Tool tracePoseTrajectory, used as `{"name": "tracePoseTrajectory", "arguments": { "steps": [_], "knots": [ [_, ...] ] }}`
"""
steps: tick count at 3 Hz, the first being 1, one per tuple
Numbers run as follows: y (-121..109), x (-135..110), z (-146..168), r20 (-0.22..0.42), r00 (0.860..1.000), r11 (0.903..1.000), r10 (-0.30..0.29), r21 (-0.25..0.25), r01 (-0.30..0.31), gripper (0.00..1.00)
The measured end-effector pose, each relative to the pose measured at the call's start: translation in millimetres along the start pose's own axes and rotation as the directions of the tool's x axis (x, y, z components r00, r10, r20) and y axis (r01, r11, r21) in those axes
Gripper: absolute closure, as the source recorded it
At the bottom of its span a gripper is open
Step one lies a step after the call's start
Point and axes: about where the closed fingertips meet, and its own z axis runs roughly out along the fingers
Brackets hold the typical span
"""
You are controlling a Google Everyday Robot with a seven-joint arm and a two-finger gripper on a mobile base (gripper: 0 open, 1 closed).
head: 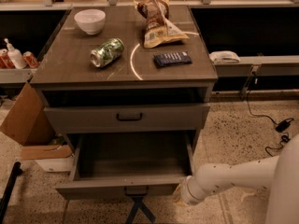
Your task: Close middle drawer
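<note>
Grey-brown middle drawer (122, 186) sits pulled wide open; gripper (180, 198) is by its front right corner, open or closed cannot tell; your next move: push the front straight in

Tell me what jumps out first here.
The middle drawer, pulled far out, dominates the lower centre. The white arm extends from the right, its gripper at the drawer's front right corner. On the cabinet top lie a green can and a chip bag.
</note>
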Motion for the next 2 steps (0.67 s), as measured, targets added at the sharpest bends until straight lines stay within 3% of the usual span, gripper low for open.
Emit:
{"name": "tracePoseTrajectory", "arguments": {
  "steps": [2],
  "knots": [
    [-10.1,-1.2,5.4,0.000,0.999,0.9994,0.032,0.014,-0.032,1.00]
  ]
}}
